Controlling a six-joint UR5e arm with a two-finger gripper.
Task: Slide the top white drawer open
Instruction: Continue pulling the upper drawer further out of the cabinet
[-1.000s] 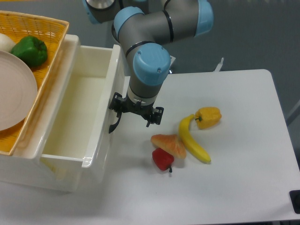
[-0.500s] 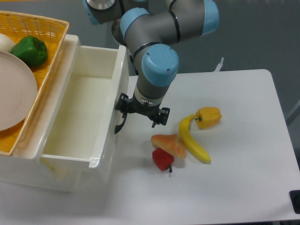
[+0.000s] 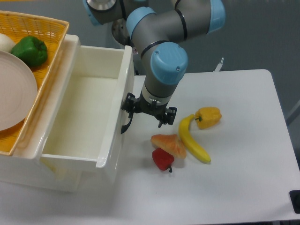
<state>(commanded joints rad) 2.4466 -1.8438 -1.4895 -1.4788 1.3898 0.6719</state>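
The top white drawer [image 3: 82, 110] stands pulled far out of the cabinet toward the right, and its inside is empty. A black curved handle [image 3: 125, 126] sits on the outer face of its front panel. My gripper [image 3: 149, 114] points straight down right beside that panel. Its fingers are spread apart with nothing between them. The left finger [image 3: 129, 104] is at the handle, seemingly hooked behind it. The right finger [image 3: 169, 115] hangs over the bare table.
A yellow wicker basket [image 3: 51, 79] on the cabinet holds a green pepper [image 3: 29, 50] and a plate [image 3: 14, 96]. On the white table [image 3: 243, 164] lie bread [image 3: 168, 144], a red pepper [image 3: 162, 159], a banana [image 3: 193, 144] and a yellow pepper [image 3: 208, 116], close to my gripper's right.
My gripper has moved right, and the drawer front came with it, so the drawer is open wider.
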